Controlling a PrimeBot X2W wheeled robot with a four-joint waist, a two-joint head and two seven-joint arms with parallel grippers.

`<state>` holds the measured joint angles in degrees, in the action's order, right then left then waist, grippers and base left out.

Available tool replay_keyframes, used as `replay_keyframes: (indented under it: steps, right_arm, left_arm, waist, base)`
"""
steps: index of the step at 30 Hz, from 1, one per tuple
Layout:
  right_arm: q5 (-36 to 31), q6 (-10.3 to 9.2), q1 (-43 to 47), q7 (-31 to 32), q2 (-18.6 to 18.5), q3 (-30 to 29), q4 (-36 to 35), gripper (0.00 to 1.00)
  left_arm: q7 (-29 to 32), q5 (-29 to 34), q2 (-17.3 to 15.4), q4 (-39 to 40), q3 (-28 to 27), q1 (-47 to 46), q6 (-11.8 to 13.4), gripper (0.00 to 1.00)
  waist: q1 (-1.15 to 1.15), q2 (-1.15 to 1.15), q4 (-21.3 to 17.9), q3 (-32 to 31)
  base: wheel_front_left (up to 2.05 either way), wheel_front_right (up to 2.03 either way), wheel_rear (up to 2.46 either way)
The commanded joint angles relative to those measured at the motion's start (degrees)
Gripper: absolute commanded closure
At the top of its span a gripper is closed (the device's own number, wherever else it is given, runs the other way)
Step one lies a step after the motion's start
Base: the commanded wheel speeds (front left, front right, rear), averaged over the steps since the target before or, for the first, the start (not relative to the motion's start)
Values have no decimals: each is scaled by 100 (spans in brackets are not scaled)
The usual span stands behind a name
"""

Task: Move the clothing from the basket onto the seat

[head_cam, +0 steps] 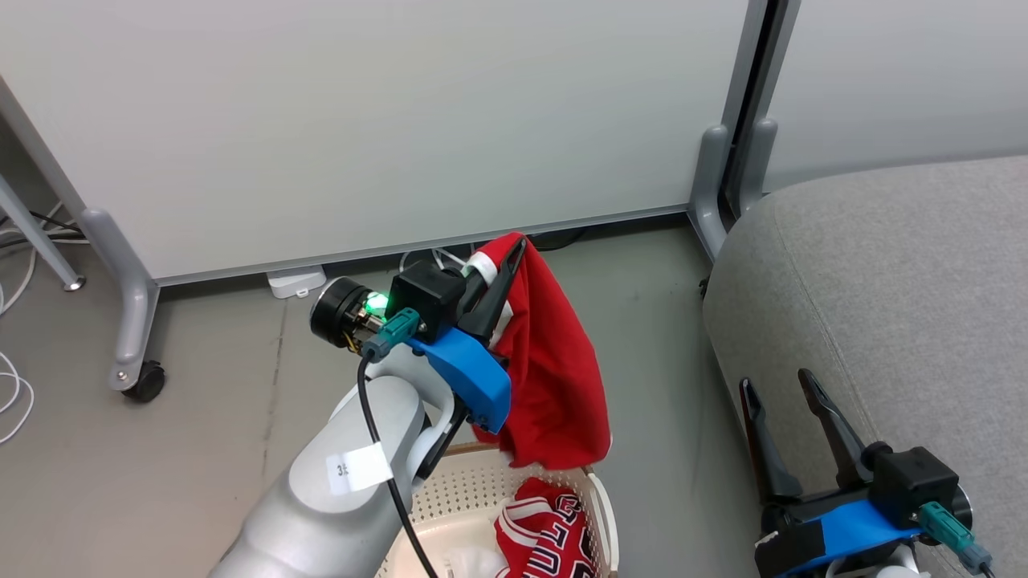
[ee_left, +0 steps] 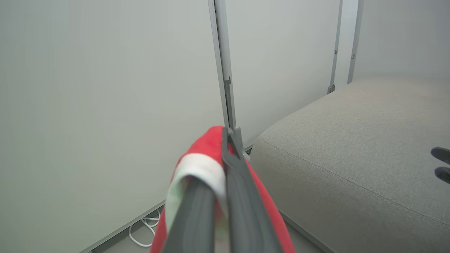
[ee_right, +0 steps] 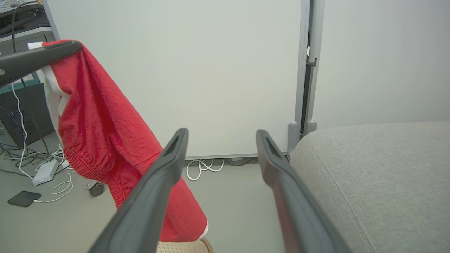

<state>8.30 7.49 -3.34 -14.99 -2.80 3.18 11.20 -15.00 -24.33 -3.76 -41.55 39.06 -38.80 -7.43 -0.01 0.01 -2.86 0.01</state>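
our left gripper (head_cam: pixel 514 250) clamps the red garment (head_cam: pixel 554 377) above the basket (head_cam: pixel 474 490), seat (head_cam: pixel 899 281) off to its right; right gripper (head_cam: pixel 777 385), spread empty, sits nearer the seat.

Surfaces: plain red garment (head_cam: pixel 554 377): soft matt cloth, nubbly, w/ white trim; jersey (head_cam: pixel 546 534): smoother cloth, printed lettering; basket (head_cam: pixel 474 490): perforated cream plastic, sl. sheen; seat (head_cam: pixel 899 281): grey woven fabric, matt, coarse; right gripper (ee_right: pixel 221 130): smooth matt dark plastic; left forearm (head_cam: pixel 337 482): pale smooth shell.
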Motion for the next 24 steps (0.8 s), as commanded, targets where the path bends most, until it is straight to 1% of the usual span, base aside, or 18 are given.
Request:
replay_keyframes:
  steps: [1,8,17,20,24]
  right_arm:
    - [20,1,88,-30,-16,-26,5,0]
    - [-7,1,135,-30,-16,-26,20,0]
    - [-47,1,82,-30,-16,-9,-25,0]
    - [-152,1,-97,-30,-15,120,-37,0]
    - [-358,1,-432,-30,-16,452,8,0]
  left_arm:
    - [-27,-44,-37,61,8,83,-6,100]
    - [-27,-54,-88,248,63,155,-1,100]
    - [-27,-81,-118,317,106,216,66,100]
    - [-27,-74,-113,343,126,212,78,100]
    - [-27,-76,-92,346,165,214,73,100]
  waist:
    - [1,-1,36,-33]
    - [1,-1,111,-74]
    - [1,-1,155,-66]
    - [1,-1,165,-40]
    - [1,-1,183,6]
  base:
    - [0,0,0]
    - [0,0,0]
    - [0,0,0]
    - [0,0,0]
    - [0,0,0]
